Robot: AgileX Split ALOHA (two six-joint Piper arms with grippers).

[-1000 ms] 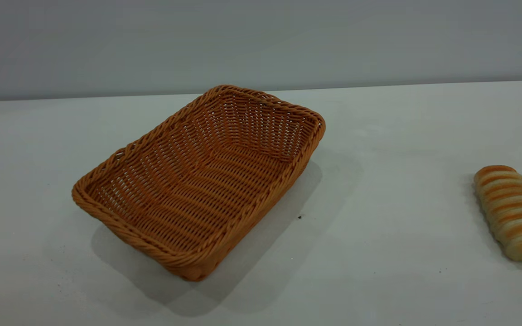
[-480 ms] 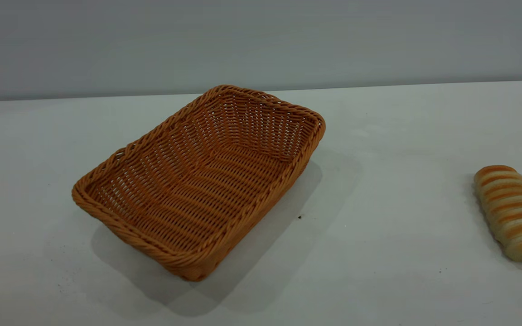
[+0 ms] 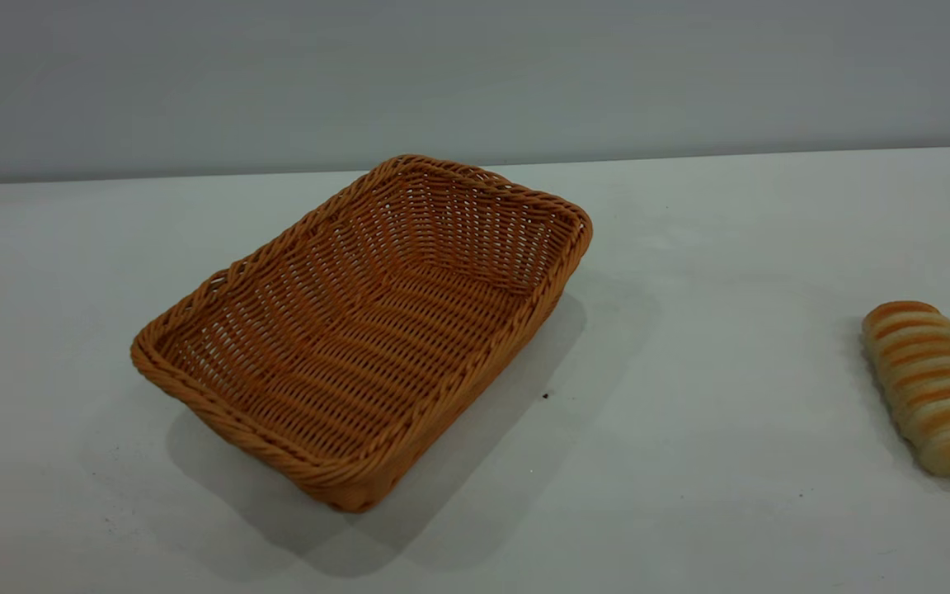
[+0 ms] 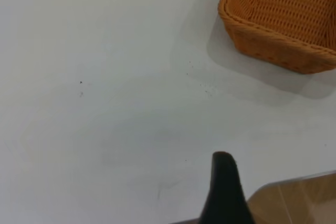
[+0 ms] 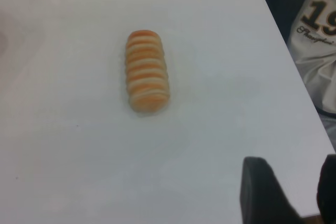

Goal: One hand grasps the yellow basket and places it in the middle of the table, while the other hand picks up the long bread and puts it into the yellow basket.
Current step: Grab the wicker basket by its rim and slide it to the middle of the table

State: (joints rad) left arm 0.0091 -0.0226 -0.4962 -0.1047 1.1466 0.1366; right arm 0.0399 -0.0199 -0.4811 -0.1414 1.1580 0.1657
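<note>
While neither arm showed in the ext view, the yellow basket point(image 3: 364, 330) sat left of frame centre on the table point(image 3: 689, 462), long axis running lower left to upper right. The long bread point(image 3: 931, 388) lay at the far right edge, mid-height, well apart from the basket, long axis running top to bottom with a slight tilt toward lower right.

Left wrist view: basket corner point(image 4: 281, 22) was in the upper right of frame. One dark finger of the left gripper point(image 4: 224, 190) poked up at bottom centre, well short of the basket w/ bare table between. Only one finger visible, so can't tell its jaw state.

Right wrist view: bread point(image 5: 147, 71) sat upper left of centre, long axis vertical in frame. Right gripper point(image 5: 294, 192) was at the lower right corner, two dark fingers w/ a clear gap, so jaws spread, holding nothing. Bread lay up and left of the jaws, well apart.

Judgement: right arm nearer the bread, left nearer the basket. Neither grasp had begun.
</note>
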